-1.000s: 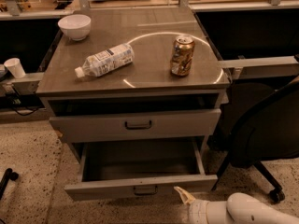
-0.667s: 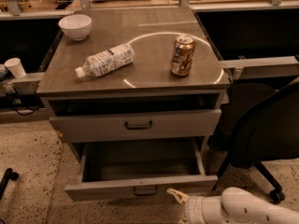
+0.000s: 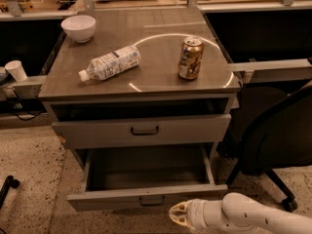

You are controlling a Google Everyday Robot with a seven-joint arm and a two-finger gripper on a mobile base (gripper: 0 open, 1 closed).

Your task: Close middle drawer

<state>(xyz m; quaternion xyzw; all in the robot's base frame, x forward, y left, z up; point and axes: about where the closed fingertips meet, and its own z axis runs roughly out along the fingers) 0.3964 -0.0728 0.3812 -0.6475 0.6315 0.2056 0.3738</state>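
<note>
**Gripper low at the open middle drawer's front**

The gripper (image 3: pixel 179 214) sits at the bottom edge of the view, on the end of the white arm (image 3: pixel 253 217) reaching in from the right. Whether it is clenched or released cannot be told. It lies just below the middle drawer (image 3: pixel 107 199), right of its dark pull (image 3: pixel 152 200). That drawer stands pulled far out, its gray box bare. The upper drawer (image 3: pixel 97 130) sits above it. On the bench (image 3: pixel 156 74) are a can (image 3: pixel 190 58), a lying bottle (image 3: pixel 110 63) and a white bowl (image 3: pixel 78 28).
</note>
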